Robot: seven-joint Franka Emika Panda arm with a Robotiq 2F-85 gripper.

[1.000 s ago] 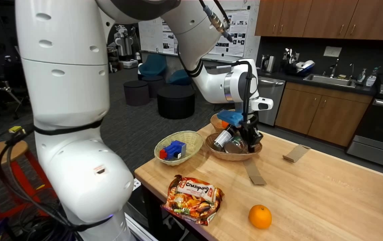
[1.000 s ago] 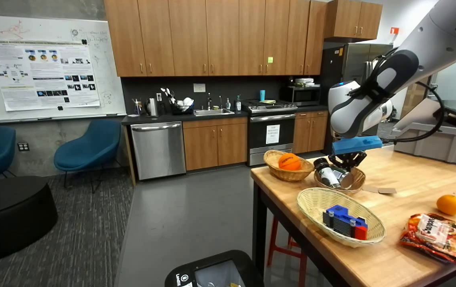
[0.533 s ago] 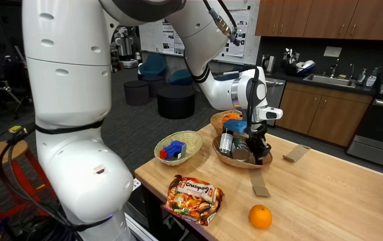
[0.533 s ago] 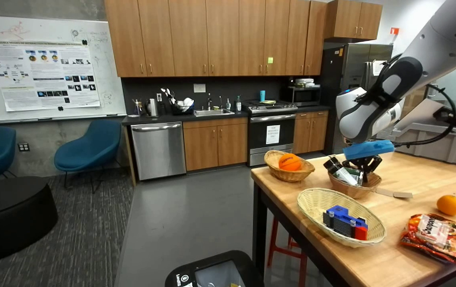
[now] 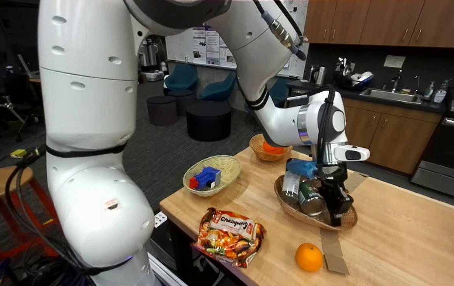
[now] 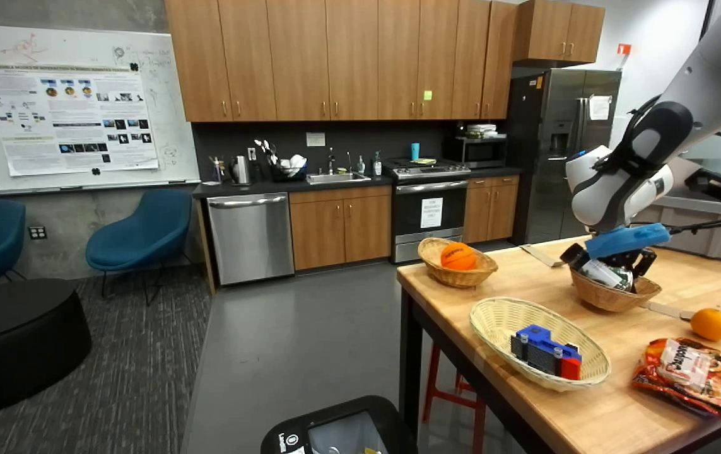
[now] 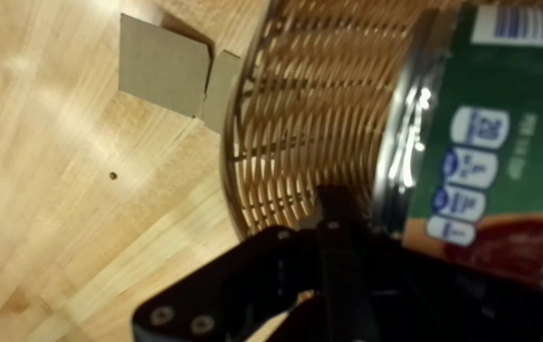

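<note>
Nearby, green can beside claw in basket, orange, packet

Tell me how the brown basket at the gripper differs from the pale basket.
Colour: the brown basket is darker; the pale basket is cream.
Contents: the brown basket holds a green-labelled can and a white-labelled container; the pale basket, a blue toy.
Contact: the gripper reaches into the brown basket; the pale basket stands apart.
Both are woven and rest on the wooden table.
</note>
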